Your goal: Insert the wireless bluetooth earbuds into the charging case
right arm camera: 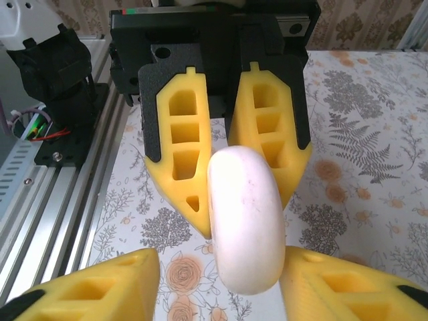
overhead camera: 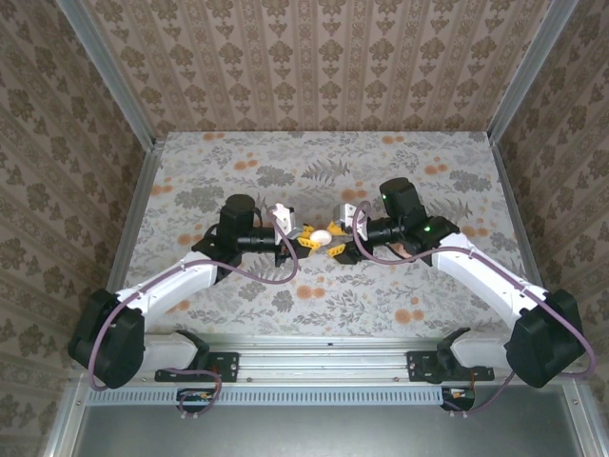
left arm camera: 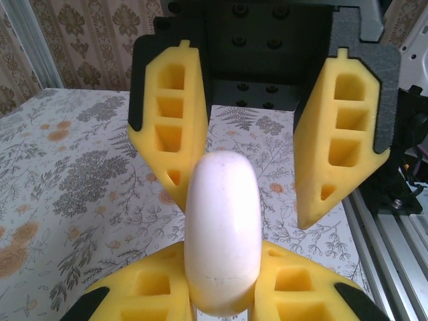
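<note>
The charging case (overhead camera: 323, 235), a smooth white oval pod with its lid closed, hangs above the middle of the floral table. My left gripper (left arm camera: 224, 271) is shut on the case's (left arm camera: 222, 221) lower end. My right gripper (right arm camera: 219, 262) faces it from the other side, its yellow fingers (right arm camera: 100, 287) straddling the case (right arm camera: 244, 214). The jaws stand open, with a clear gap on the left side, and the right finger sits close against the shell. In the top view the left gripper (overhead camera: 306, 238) and right gripper (overhead camera: 340, 246) meet nose to nose. The earbuds are out of view.
The floral tabletop (overhead camera: 324, 162) lies under both grippers. An aluminium rail (overhead camera: 324, 362) runs along the near edge by the arm bases. Patterned walls (overhead camera: 324, 57) enclose the back and sides.
</note>
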### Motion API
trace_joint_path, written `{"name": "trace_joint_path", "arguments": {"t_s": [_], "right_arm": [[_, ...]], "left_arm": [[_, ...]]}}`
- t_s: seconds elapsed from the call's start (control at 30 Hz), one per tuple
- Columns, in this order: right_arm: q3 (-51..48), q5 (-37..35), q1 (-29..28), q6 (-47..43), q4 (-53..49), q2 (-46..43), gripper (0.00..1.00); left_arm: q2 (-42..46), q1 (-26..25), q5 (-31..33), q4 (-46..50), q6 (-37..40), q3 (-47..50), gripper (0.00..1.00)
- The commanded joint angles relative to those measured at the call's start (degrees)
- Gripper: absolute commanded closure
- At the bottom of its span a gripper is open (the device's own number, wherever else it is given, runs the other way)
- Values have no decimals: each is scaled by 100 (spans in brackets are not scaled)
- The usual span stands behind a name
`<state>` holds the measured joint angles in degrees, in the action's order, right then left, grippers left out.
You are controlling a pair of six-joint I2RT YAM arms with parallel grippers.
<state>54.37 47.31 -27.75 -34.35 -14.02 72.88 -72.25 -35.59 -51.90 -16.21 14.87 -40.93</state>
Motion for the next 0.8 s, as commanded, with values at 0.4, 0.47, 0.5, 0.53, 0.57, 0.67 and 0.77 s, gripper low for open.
{"name": "trace_joint_path", "arguments": {"t_s": [0.4,0.47,0.5,0.53,0.57,0.67,0.77], "right_arm": [[256,446,-21,-120,163,163,64],[267,446,-28,-142,180,185,66],[267,441,-30,-156,180,189,68],[274,437,-29,-176,181,200,69],[273,437,-29,-203,181,198,70],[272,386,-40,-269,182,195,78],[271,353,-38,-320,159,183,81]], "left_arm": [[128,-19,-114,70,105,-83,95],[132,-18,-111,82,112,-90,95],[138,-18,-102,97,114,-94,95],[131,-18,-94,106,126,-83,95],[132,-18,-81,109,129,-91,95],[125,-18,-42,124,121,-94,95],[115,-11,-13,135,102,-100,94]]}}
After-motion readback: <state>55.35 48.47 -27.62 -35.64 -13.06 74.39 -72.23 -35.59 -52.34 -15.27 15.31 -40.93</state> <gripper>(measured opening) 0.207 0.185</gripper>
